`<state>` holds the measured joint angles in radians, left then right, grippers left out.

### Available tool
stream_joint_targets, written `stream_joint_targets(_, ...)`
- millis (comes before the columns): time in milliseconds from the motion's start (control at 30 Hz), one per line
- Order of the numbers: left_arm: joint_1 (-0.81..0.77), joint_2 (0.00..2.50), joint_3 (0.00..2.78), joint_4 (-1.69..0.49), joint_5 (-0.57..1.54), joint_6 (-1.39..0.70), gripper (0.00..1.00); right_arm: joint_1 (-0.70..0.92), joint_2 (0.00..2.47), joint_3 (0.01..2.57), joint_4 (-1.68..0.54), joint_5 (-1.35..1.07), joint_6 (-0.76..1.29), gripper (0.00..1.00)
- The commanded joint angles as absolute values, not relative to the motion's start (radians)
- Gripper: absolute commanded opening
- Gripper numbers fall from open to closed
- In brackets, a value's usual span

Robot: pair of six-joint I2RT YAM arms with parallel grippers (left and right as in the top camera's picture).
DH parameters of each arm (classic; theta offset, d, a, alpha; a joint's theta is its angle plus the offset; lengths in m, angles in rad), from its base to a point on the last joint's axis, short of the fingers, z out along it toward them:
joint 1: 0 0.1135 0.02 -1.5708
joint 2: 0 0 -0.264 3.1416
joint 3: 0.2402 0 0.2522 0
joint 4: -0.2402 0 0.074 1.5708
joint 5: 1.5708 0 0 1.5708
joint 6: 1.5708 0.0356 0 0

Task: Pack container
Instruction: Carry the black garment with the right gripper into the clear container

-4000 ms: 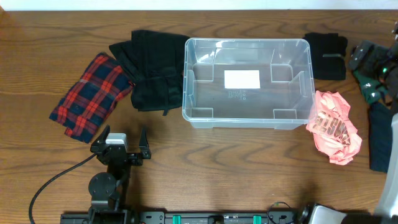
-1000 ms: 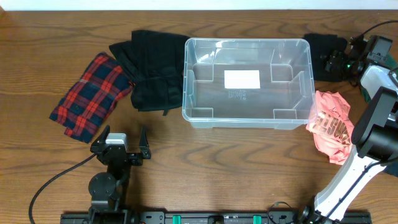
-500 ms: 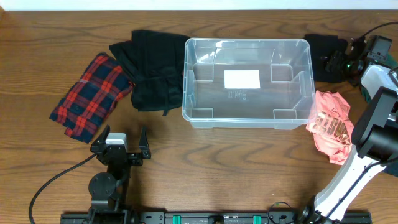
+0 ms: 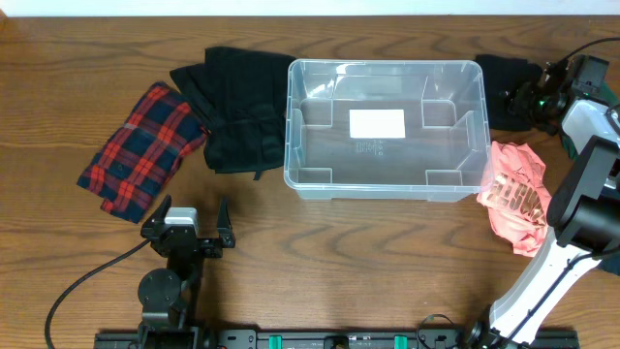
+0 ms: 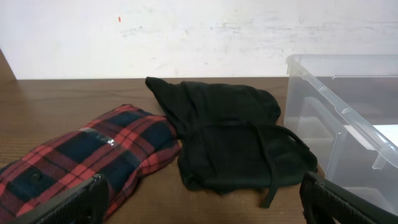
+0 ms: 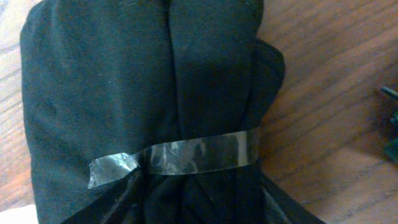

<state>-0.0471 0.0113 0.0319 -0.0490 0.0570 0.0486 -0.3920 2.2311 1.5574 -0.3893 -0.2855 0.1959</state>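
Centrally, on the wooden table (image 4: 387, 271), the container (image 4: 387, 191) sits upright, its far wall near the table's far edge; a white label (image 4: 376, 123) shows on its base. Right arm (image 4: 581, 194) rises from the near right corner and runs along the right edge to the far right corner, its wrist turned inward toward the container. Black clothes (image 4: 237, 107) lie against the container's left wall, plaid cloth (image 4: 145, 150) just left of them and touching. Pink cloth (image 4: 518, 199) lies at the container's right near corner, beside the arm's lower link. Left arm is folded low at the near left, wrist level, aimed at the far side; left gripper (image 4: 191, 221) has its jaws spread wide with nothing between them, fingers (image 5: 84, 200) at either bottom corner of its wrist view. Right gripper (image 4: 523, 97) sits over a black bundle (image 4: 499, 73) just right of the container's far corner. Its wrist view is filled by the bundle (image 6: 155, 81), bound with a strip of clear tape (image 6: 186, 155); cannot tell how far the jaws are parted or whether they grip it.
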Motion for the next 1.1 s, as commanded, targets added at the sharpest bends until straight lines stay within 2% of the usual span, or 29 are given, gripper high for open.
stream_joint_targets(0, -0.050, 0.012, 0.004, -0.065, 0.060, 0.040, 0.98, -0.393, 2.300, 1.487, -0.458, -0.188, 0.167, 0.37)
stream_joint_targets(100, -0.050, 0.012, 0.004, -0.065, 0.060, 0.040, 0.98, -0.402, 2.276, 1.493, -0.459, -0.188, 0.159, 0.22)
stream_joint_targets(167, -0.050, 0.012, 0.004, -0.065, 0.060, 0.040, 0.98, -0.408, 2.246, 1.500, -0.463, -0.188, 0.159, 0.18)
stream_joint_targets(300, -0.050, 0.012, 0.004, -0.065, 0.060, 0.040, 0.98, -0.414, 2.159, 1.512, -0.464, -0.188, 0.108, 0.01)
stream_joint_targets(567, -0.050, 0.012, 0.004, -0.065, 0.060, 0.040, 0.98, -0.412, 1.903, 1.515, -0.483, -0.209, 0.073, 0.01)
stream_joint_targets(800, -0.050, 0.012, 0.004, -0.065, 0.060, 0.040, 0.98, -0.404, 1.677, 1.515, -0.523, -0.358, 0.080, 0.01)
stream_joint_targets(1067, -0.050, 0.012, 0.004, -0.065, 0.060, 0.040, 0.98, -0.282, 1.503, 1.515, -0.602, -0.483, 0.278, 0.01)
